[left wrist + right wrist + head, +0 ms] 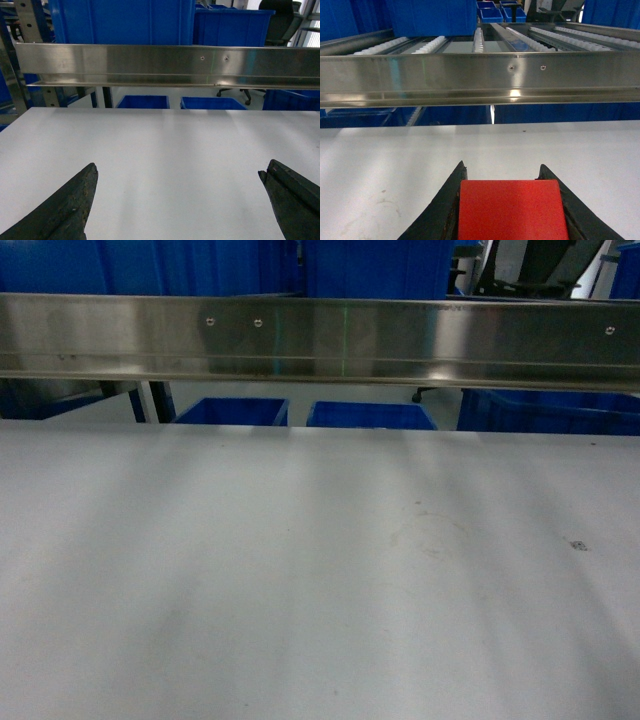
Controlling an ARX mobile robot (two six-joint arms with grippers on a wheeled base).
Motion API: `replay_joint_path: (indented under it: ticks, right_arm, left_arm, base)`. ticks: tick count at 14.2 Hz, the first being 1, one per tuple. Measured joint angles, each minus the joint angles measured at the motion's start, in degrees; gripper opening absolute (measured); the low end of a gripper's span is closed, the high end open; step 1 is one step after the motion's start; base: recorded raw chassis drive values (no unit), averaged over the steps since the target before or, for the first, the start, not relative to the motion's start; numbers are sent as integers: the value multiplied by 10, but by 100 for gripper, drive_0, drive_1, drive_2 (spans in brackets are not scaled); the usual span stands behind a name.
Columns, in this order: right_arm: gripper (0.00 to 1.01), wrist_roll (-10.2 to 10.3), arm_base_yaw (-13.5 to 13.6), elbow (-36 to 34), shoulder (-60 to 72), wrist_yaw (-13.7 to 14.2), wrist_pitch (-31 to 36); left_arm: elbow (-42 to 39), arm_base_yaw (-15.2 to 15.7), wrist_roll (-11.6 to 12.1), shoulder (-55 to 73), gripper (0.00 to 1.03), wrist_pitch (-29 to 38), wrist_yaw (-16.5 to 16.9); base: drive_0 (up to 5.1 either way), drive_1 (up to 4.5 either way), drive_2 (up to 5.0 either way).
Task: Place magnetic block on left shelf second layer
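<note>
My right hand (512, 210) clamps the small red magnetic cube (512, 210); my left hand (180, 200) hangs spread, empty. Rising carelessly, I could knock the cube against the far steel rail (480, 80).

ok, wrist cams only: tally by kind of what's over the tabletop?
red magnetic block: 1
grippers: 2 (left gripper open and empty, right gripper shut on the block)
total: 3

Dim bluish light, glare on steel rail (515, 93), soft shadows
</note>
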Motion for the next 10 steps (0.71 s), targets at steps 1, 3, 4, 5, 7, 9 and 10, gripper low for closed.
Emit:
replay_joint_path:
  ticks: [1, 3, 4, 5, 7, 9, 10]
  right_arm:
    - [34, 0, 0, 0, 0, 0, 0]
    - [34, 0, 0, 0, -1, 0, 0]
    - [34, 0, 0, 0, -1, -1, 0]
    - [34, 0, 0, 0, -1, 0, -1]
    - [34, 0, 0, -1, -1, 0, 0]
    - [34, 0, 0, -1, -1, 0, -2]
    - [34, 0, 0, -1, -1, 0, 1]
  left_arm:
    - [0, 0, 0, 0, 98, 0, 0]
    - [0, 0, 0, 0, 98, 0, 0]
    - [0, 0, 0, 0, 98, 1, 0]
    - [0, 0, 0, 0, 98, 1, 0]
    - [0, 0, 0, 0, 98, 0, 0]
    - [0, 0, 0, 0, 98, 1, 0]
    - [0, 0, 0, 0, 98, 0, 0]
  base:
    - [-468, 264, 264]
    - [-482, 252, 252]
    - [-504, 233, 233]
    - [-505, 232, 232]
    - [-495, 241, 241]
    - [-484, 252, 252]
    - [-496, 240, 240]
